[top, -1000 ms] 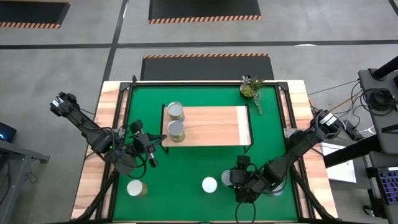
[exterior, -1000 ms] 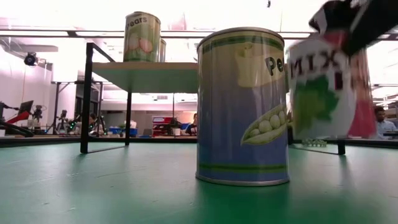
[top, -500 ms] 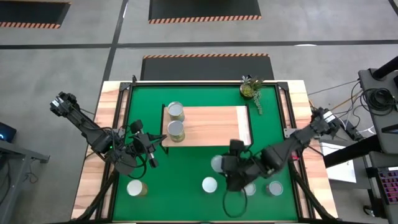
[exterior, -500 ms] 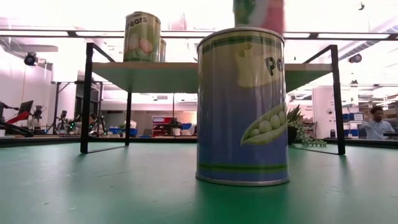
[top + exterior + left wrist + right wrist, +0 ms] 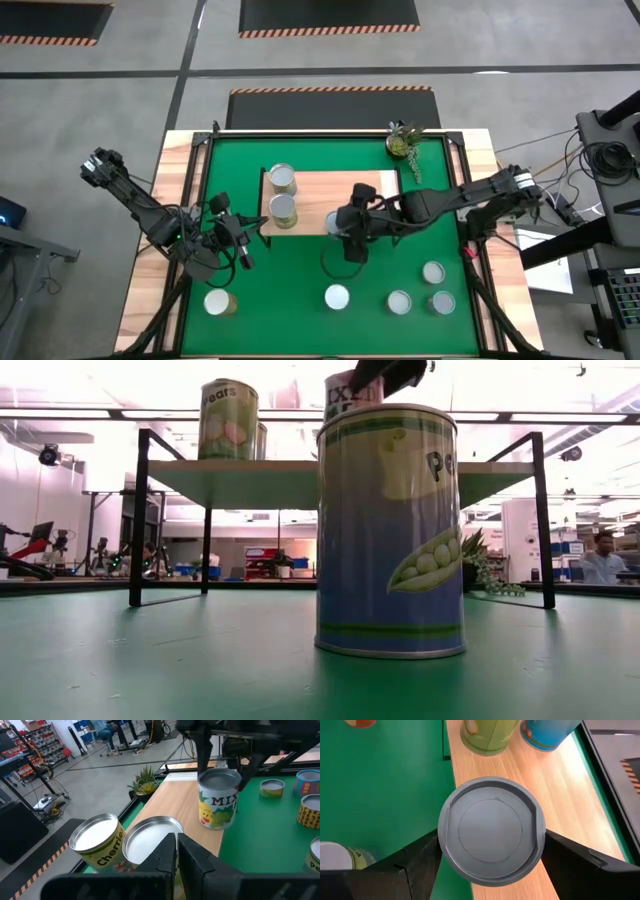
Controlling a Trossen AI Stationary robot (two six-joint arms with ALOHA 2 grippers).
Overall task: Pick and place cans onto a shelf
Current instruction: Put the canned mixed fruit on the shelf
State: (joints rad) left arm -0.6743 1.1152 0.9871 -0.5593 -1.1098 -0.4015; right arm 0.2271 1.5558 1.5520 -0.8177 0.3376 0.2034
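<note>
over the shelf (image 5: 345,198), at its near long edge, the right tool (image 5: 340,224) grips a can (image 5: 491,838) by its sides, fingers (image 5: 415,862) spread wide and pressing opposite sides of its rim; the right wrist view looks straight down on the grey lid, with light wood of the shelf on one side and green mat (image 5: 300,290) on the other. from the left wrist view this held can (image 5: 218,800) shows a white label with partial lettering "mix", its base at or just above the shelf top; whether it rests on the wood cannot be told. two further cans stand on the shelf at its left end, one behind the other (image 5: 283,179) (image 5: 284,209), touching or nearly so; the low view shows one of them (image 5: 228,418) with a pears label. off the shelf, on the mat on its near side, stand four cans: one (image 5: 337,296) nearest the middle, which fills the low view as a peas label (image 5: 390,530), and three more to its right (image 5: 399,302) (image 5: 433,272) (image 5: 442,302). a last can (image 5: 219,302) stands at the mat's near-left edge. beside the shelf's left end, the left tool (image 5: 262,226) hovers high, fingers pressed together and holding nothing. a small potted plant (image 5: 403,143) sits beyond the shelf's far-right corner. a person (image 5: 604,556) is visible in the room behind the table.
</note>
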